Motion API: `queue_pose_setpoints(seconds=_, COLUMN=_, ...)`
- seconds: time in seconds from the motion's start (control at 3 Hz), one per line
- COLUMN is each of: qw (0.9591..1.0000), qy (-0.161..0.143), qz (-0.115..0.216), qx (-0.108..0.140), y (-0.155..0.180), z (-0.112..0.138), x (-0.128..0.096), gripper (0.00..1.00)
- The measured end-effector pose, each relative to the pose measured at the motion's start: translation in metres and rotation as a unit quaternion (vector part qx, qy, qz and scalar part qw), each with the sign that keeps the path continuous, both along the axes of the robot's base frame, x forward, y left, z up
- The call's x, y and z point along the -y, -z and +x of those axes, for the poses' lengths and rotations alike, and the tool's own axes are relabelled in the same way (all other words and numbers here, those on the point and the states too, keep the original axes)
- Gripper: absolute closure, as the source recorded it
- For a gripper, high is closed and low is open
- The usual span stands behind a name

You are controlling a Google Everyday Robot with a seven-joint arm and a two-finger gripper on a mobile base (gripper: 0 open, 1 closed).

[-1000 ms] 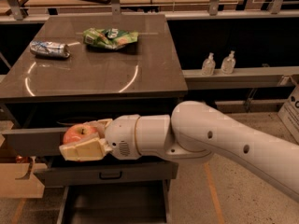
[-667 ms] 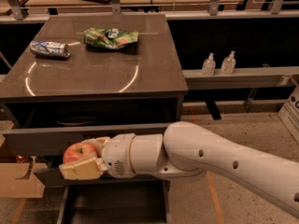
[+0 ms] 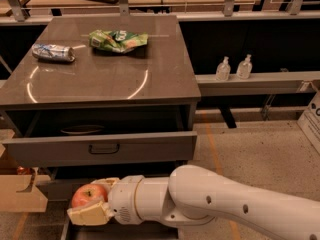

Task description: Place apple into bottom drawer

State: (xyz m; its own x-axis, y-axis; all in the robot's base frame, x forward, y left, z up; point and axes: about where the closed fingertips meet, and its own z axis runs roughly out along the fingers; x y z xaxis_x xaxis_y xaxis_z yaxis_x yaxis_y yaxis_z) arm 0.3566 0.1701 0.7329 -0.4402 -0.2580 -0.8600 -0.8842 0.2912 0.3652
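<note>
The red apple with orange-yellow patches sits between the cream fingers of my gripper, which is shut on it. The white arm reaches in from the lower right. The gripper holds the apple low, below the pulled-out drawer with a black handle, just above the left end of the bottom drawer. The arm hides most of that drawer; only its left wall and a dark strip of floor show at the bottom edge of the view.
A green snack bag and a silver can lie on the grey cabinet top. A cardboard box stands on the floor at the left. Two small bottles stand on a shelf to the right.
The arm has come down with the apple in the gripper, from in front of the handled drawer to the level of the bottom drawer.
</note>
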Motion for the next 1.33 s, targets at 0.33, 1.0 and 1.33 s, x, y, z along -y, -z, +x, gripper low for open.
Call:
queue_pose_setpoints(seconds=0.33, qw=1.0, qy=0.005, qz=-0.008, qx=-0.002, y=0.01, z=-0.005, x=0.001, gripper=1.0)
queue_pose_setpoints(seconds=1.0, qw=0.9976, qy=0.011, qz=-0.067, qx=-0.009, y=0.046, z=-0.008, x=0.001, gripper=1.0)
queue_pose_setpoints(seconds=1.33, qw=0.9943, qy=0.029, qz=-0.103, qx=-0.008, y=0.077, z=-0.009, x=0.011, gripper=1.0)
